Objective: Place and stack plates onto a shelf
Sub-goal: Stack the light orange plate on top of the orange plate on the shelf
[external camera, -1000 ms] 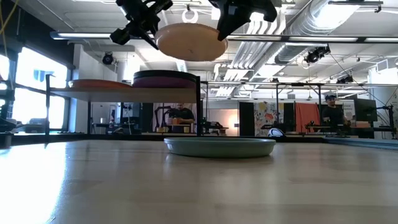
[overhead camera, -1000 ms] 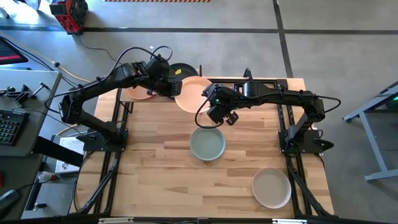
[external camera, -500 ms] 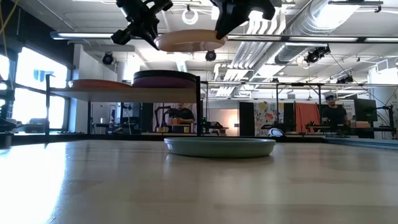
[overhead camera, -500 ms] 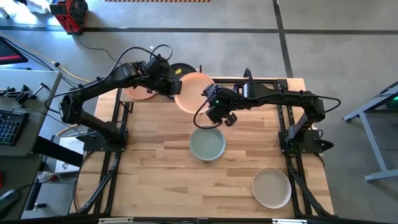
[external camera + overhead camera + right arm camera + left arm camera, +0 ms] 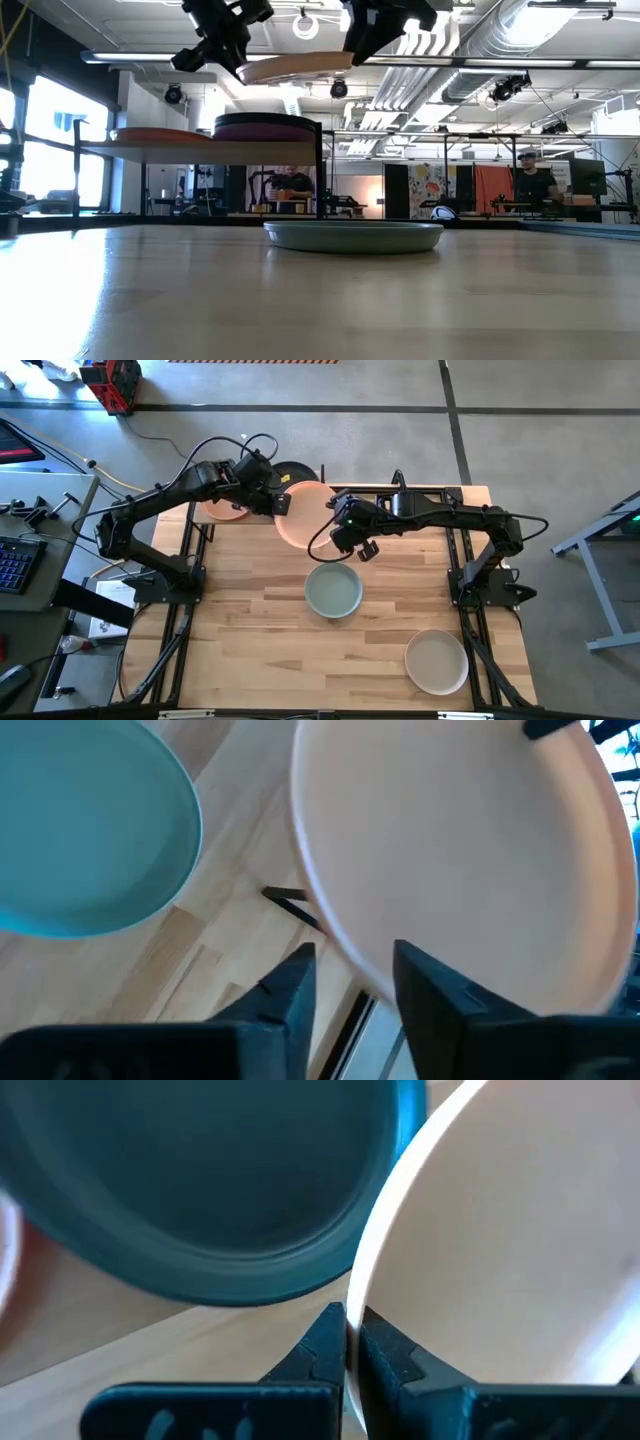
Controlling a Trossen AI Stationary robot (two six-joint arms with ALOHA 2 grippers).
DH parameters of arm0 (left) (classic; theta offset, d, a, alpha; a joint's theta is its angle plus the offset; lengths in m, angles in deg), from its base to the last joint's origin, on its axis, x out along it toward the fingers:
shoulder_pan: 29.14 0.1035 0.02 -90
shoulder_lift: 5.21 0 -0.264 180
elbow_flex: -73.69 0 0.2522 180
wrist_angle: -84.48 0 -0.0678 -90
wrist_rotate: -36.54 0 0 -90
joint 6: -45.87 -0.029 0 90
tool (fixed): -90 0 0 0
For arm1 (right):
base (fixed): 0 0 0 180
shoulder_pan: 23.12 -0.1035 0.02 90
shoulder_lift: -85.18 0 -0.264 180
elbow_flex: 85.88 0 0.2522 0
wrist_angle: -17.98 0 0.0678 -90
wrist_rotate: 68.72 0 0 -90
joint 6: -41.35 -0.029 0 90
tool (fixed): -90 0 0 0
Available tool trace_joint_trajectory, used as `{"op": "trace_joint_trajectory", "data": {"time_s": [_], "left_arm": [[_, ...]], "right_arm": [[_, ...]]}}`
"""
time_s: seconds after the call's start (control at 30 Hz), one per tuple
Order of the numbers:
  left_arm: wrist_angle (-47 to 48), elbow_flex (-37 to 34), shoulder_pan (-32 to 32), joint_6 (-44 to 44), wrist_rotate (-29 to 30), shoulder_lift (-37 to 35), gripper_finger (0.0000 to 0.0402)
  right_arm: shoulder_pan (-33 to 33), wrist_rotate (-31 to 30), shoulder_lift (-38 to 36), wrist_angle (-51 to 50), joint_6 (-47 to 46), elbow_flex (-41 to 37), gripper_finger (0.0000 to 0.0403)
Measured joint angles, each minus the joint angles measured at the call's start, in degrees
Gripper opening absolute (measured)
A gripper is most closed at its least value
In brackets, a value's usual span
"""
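Note:
A peach plate (image 5: 308,516) hangs in the air above the far middle of the table, between my two grippers. My left gripper (image 5: 283,504) is shut on the plate's left edge. My right gripper (image 5: 347,532) is open at the plate's right edge, a finger on either side of the rim (image 5: 350,955). Behind them stands the shelf (image 5: 200,150). It bears a peach plate (image 5: 155,134) and a stack with a purple plate (image 5: 265,127). A sage green plate (image 5: 333,591) rests on its base on the table. My left gripper pinches the peach plate's rim (image 5: 352,1315) between its two fingers, at the edge nearest the shelf. The fingers come from the table's left, slanting down. The plate is lifted clear and slightly tilted, its held side lower in the low view (image 5: 245,72).
A beige plate (image 5: 436,662) lies near the table's front right corner. A black plate (image 5: 297,472) shows on the shelf beside the left arm. Black frame rails (image 5: 465,560) run along the table's sides.
My left gripper has shut on the peach plate's left rim. My right gripper has opened and let go of the right rim. My right wrist has rolled a little. The plate has turned from showing its underside in the low view to nearly level, staying in the air.

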Motion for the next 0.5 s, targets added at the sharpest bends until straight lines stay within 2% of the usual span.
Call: {"op": "trace_joint_trajectory", "data": {"time_s": [0.17, 0.37, 0.5], "left_arm": [[4.3, 0.0, 3.0, -0.6, 0.3, -1.4, 0.0001], [7.0, 0.0, 7.6, -1.0, 0.3, -4.5, 0.0001], [9.7, 0.0, 10.9, -0.2, 2.9, -7.1, 0.0001]], "right_arm": [[0.0, 0.0, -0.1, -2.1, -0.7, -0.1, 0.0132], [0.0, 0.2, -0.1, -3.5, -2.9, -0.1, 0.0136], [0.0, 0.3, -0.1, -3.5, -3.0, -0.1, 0.0136]]}}
